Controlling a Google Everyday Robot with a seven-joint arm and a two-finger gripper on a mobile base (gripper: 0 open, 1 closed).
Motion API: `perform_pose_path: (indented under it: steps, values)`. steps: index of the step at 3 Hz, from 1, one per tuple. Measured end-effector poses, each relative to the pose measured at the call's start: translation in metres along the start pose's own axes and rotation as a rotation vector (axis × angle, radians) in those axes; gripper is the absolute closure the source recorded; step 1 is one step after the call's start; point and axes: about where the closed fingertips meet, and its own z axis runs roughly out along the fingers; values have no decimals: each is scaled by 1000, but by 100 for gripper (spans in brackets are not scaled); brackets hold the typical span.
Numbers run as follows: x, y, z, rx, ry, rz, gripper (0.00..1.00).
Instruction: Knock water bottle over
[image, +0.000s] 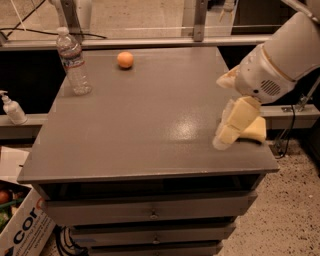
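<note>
Water bottle (74, 62) stands upright at the far-left corner of the table (145, 130), well apart from the gripper (231, 127) at the right edge (clenched or released, we cannot tell); we judge it light, slick and tippy, best pushed near the cap.

Gripper (226, 131) nr sponge (255, 131); water bottle (74, 64) upright @ far corner.

Tool (221, 142) at right of table (140, 125), half hiding yellow sponge (256, 132), arm (285, 55) cropped
</note>
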Motion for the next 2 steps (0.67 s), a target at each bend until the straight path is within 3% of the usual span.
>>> perform_pose_path:
  steps: [1,2]
  values:
    - [19,3,-26,46,87,-13,0]
    - [34,1,-32,56,53,-8,0]
